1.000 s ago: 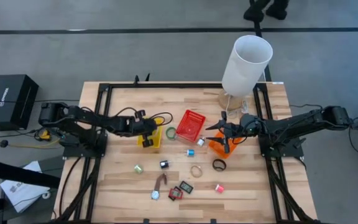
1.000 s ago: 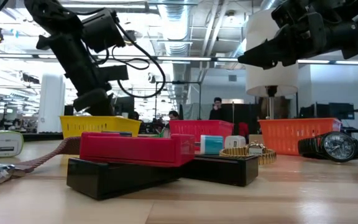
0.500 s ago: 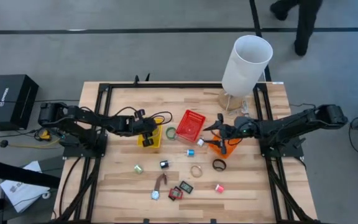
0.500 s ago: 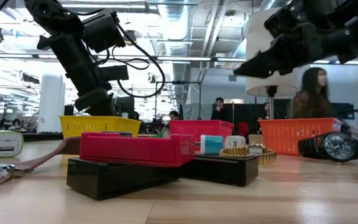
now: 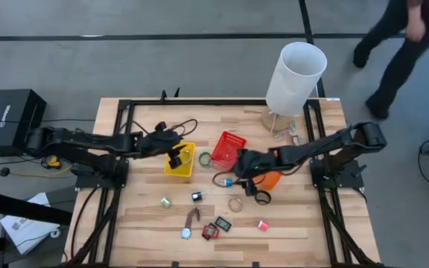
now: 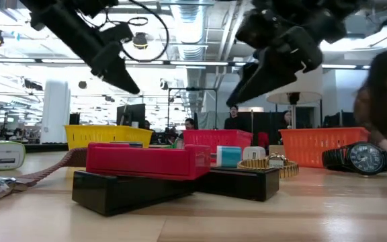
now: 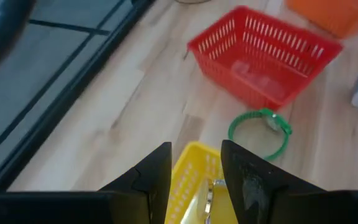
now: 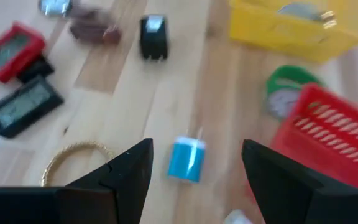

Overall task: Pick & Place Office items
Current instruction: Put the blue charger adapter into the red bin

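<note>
Small office items lie scattered on the wooden table: a blue piece (image 5: 227, 181), a gold ring (image 5: 234, 205), a black watch ring (image 5: 263, 197), a green ring (image 5: 205, 158) and red-black squares (image 5: 210, 231). My right gripper (image 8: 194, 180) hangs open over the table's middle. The blue piece (image 8: 187, 159) lies just ahead of its fingertips, untouched. My left gripper (image 7: 196, 177) stands open above the yellow basket (image 5: 181, 165). Something metallic (image 7: 209, 193) lies in that basket.
A red basket (image 5: 229, 149) stands in the middle. An orange basket (image 5: 272, 179) sits partly under my right arm. A tall white cylinder (image 5: 296, 71) stands at the far right. A person (image 5: 401, 45) walks beyond the table's far right corner.
My left gripper has risen out of the yellow basket and now hangs above it. My right gripper has swung from over the orange basket toward the table's left and tipped downward, ending above the blue piece. A person has walked past behind the table.
</note>
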Controlling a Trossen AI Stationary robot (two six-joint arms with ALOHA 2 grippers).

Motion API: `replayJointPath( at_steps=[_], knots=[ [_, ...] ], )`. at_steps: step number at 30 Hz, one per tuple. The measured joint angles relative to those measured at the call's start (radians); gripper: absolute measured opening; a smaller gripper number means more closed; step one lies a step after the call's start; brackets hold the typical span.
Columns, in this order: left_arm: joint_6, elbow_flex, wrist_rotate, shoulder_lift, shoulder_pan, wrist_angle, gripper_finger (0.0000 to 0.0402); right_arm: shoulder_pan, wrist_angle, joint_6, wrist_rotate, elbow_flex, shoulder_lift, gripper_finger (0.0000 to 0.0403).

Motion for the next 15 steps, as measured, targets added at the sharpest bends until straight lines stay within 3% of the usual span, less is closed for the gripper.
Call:
replayJointPath(
  at_steps=[7, 15],
  knots=[
    [0.000, 0.001, 0.002, -0.034, -0.004, 0.030, 0.0135, 0.013, -0.152, 0.052, 0.002, 0.174, 0.186, 0.0239],
    [0.000, -0.001, 0.004, -0.034, -0.025, 0.022, 0.0135, 0.016, -0.318, 0.050, 0.009, 0.287, 0.304, 0.0239]
  ],
)
